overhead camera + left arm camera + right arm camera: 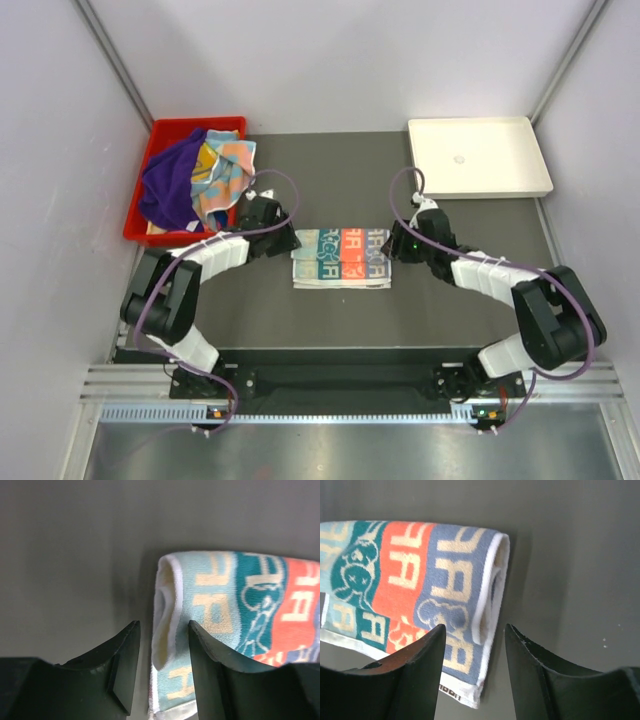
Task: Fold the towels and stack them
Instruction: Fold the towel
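Note:
A teal, orange and blue lettered towel (341, 258) lies folded on the dark mat at the table's middle. My left gripper (283, 238) is at its left end, open, jaws straddling the folded white-edged end (167, 625) without closing on it. My right gripper (398, 243) is at its right end, open, jaws either side of the folded blue end (485, 610). The purple towel (172, 185) and a multicoloured towel (222, 170) lie heaped in the red bin.
The red bin (160, 135) stands at the back left. A white shallow tray (478, 157) stands at the back right. Grey walls close in on both sides.

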Robot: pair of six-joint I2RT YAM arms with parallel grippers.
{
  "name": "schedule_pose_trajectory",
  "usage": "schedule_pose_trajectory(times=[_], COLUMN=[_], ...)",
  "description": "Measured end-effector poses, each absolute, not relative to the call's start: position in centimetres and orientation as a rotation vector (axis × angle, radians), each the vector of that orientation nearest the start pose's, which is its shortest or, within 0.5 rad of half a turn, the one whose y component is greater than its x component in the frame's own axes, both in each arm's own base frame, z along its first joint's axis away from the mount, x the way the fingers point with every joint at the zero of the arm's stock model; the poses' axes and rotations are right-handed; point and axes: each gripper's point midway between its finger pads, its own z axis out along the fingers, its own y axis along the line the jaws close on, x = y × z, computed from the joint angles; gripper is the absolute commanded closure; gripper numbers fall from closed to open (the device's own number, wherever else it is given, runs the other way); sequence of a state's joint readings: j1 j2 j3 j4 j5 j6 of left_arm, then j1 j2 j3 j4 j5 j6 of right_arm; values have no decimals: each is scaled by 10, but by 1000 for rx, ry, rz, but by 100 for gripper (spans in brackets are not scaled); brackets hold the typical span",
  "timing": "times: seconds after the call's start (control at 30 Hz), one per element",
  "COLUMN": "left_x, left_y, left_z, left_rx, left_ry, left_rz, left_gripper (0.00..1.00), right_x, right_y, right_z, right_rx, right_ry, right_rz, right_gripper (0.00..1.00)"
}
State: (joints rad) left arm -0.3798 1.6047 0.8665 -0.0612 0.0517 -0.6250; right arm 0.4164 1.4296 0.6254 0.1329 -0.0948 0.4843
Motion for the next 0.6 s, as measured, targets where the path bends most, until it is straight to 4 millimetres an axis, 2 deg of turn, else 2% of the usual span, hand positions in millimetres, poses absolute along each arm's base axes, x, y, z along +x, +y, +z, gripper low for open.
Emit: schedule_pose_trajectory(times=[0.1,0.23,0.27,0.43,0.47,0.6], left_x=[349,340,340,340,340,340], left_y=[-179,-180,-180,-179,-179,-178], left_z=[40,30,29,28,28,28], left_rx=[-270,-257,-256,-255,-256,-254], left_ry=[2480,2521,2522,2519,2519,2521], left_rz=[-489,-449,-442,-421,-419,-414], left_gripper=[54,58,59,61,61,64], right_x=[325,326,325,323,322,314], right_y=[187,191,192,191,190,186], right_z=[61,54,51,43,41,32], right_rx=[21,13,12,19,22,26], right_ry=[2299,2320,2329,2351,2353,2377], right_rz=[582,567,560,538,537,521], right_gripper=[48,57,62,72,77,82])
